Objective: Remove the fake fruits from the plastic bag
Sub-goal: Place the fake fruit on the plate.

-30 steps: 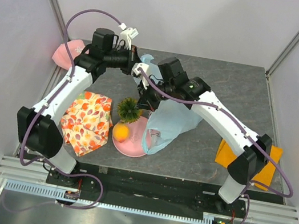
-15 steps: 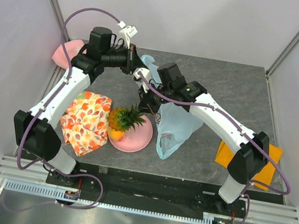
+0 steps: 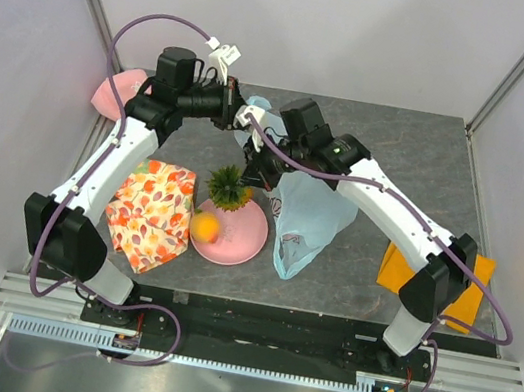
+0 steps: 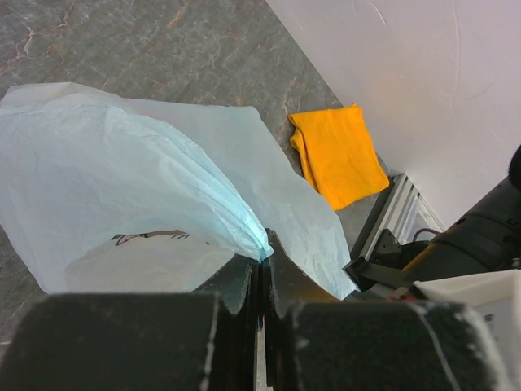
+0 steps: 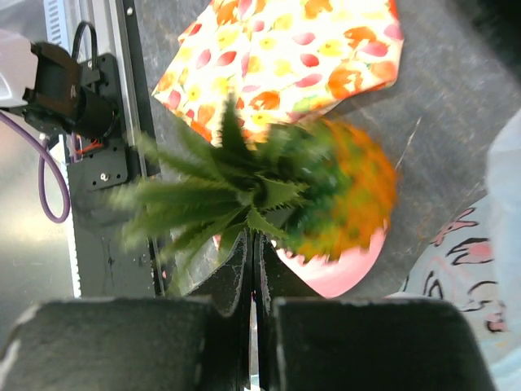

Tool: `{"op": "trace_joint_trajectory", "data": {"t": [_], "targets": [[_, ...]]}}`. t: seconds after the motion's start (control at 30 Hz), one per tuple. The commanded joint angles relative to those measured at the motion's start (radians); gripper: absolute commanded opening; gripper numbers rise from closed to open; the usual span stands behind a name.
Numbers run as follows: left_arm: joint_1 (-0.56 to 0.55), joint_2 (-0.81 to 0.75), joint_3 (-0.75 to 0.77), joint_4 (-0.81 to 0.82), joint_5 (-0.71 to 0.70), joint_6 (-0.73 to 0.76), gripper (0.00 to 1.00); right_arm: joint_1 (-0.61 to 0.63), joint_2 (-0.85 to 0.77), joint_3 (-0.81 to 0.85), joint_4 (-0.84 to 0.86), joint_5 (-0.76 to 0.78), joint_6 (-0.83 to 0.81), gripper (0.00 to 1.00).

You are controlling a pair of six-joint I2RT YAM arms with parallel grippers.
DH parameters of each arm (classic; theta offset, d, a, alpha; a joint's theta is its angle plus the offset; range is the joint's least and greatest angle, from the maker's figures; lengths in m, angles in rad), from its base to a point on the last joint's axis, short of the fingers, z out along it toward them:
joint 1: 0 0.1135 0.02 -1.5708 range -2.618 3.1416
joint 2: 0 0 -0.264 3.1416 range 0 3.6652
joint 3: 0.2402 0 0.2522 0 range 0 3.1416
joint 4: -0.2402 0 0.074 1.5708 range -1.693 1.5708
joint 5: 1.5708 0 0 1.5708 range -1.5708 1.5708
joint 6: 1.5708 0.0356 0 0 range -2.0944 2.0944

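Observation:
The light-blue plastic bag [image 3: 306,216] hangs from my left gripper [image 3: 241,117], which is shut on its bunched top edge [image 4: 259,247]; the bag [image 4: 122,187] drapes down to the table. My right gripper [image 3: 253,168] is shut on a green leaf of the mini pineapple [image 3: 228,188], which hangs over the pink plate [image 3: 246,241]. In the right wrist view the pineapple [image 5: 326,204] is blurred, its leaf pinched at the gripper [image 5: 255,238]. An orange ball [image 3: 204,226] lies on the plate's left side. Whatever else is in the bag is hidden.
A floral orange-and-white cloth [image 3: 149,212] lies left of the plate. A flat orange cloth [image 3: 397,271] lies at the right, partly under the right arm. A pink object [image 3: 115,94] sits at the back left corner. Grey walls enclose the table.
The pineapple tipped over to the left half a second ago and now hangs upright again. The bag's lower end has shifted right, off the plate.

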Motion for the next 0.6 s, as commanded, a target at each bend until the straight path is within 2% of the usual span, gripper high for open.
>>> {"op": "trace_joint_trajectory", "data": {"t": [0.0, 0.17, 0.57], "targets": [[0.004, -0.027, -0.002, 0.047, 0.033, -0.033, 0.02, -0.015, -0.042, 0.064, 0.006, -0.006, 0.008, 0.00], [0.004, -0.029, -0.005, 0.050, 0.031, -0.033, 0.02, -0.038, -0.022, 0.052, 0.000, 0.015, -0.006, 0.00], [0.004, -0.040, -0.025, 0.053, 0.031, -0.035, 0.02, -0.046, 0.136, 0.061, 0.023, 0.001, 0.020, 0.00]]}}
